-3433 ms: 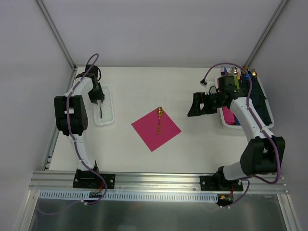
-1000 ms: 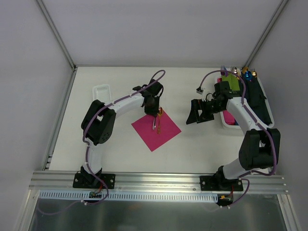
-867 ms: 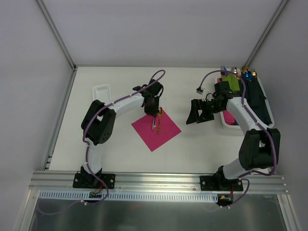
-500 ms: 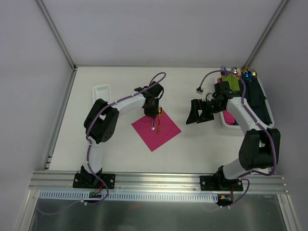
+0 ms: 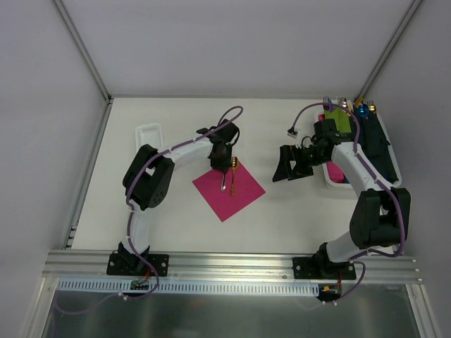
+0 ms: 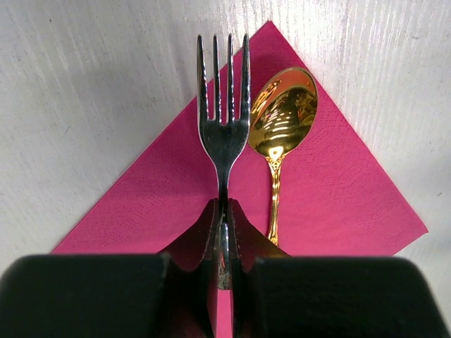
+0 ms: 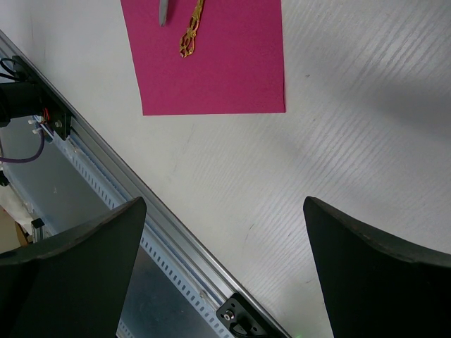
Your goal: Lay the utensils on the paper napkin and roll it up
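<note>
Swinging over from the white tray at the table's left side, where it was a few seconds ago, the left arm now reaches across to the napkin, and the fork has come with it. Over the last half second it barely changes.

The left gripper has its fingers pressed together on the fork's slim handle. The tines point away from the gripper, about level over the pink paper. In the wrist view they sit just left of the spoon's bowl, near the napkin's far corner. The fork's long axis runs parallel to the spoon. I cannot tell whether the tines touch the paper.

The napkin lies flat on the table as a diamond, one corner pointing to the back wall. The gold spoon rests on it along that diagonal, with its bowl at the far corner. Its handle runs toward the napkin's middle and the arms' bases. The right wrist view shows the ornate end of that handle on the napkin, with a grey metal tip beside it.

The right gripper hangs over bare table to the right of the napkin, well apart from it. Its two fingers are spread wide and hold nothing. Behind it stands a white bin with pink sheets inside.
</note>
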`<state>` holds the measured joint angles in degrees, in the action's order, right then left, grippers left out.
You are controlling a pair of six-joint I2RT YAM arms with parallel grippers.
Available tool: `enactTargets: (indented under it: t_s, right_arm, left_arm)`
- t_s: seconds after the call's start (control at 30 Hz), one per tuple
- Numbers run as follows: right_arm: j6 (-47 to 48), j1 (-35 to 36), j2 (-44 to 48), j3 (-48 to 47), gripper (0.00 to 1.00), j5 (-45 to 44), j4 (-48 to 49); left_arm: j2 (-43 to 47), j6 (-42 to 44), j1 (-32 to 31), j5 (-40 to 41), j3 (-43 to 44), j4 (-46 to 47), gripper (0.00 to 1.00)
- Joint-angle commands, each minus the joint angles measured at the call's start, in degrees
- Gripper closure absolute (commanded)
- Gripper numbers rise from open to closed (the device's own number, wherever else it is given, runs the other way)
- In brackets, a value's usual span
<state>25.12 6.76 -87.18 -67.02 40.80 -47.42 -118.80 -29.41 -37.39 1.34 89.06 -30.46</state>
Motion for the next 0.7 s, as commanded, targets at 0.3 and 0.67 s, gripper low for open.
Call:
enactTargets:
  t_s: [0.3, 0.67]
  right_arm:
    - [1.0, -0.2, 1.0, 0.1, 0.01, 1.2, -1.3]
    - [1.1, -0.2, 0.9, 0.0, 0.01, 1.3, -1.3]
  left_arm:
    - [5.0, 1.7, -0.8, 0.6, 0.4, 0.2, 0.99]
    - [3.9, 3.5, -2.3, 0.9, 0.4, 0.6, 0.96]
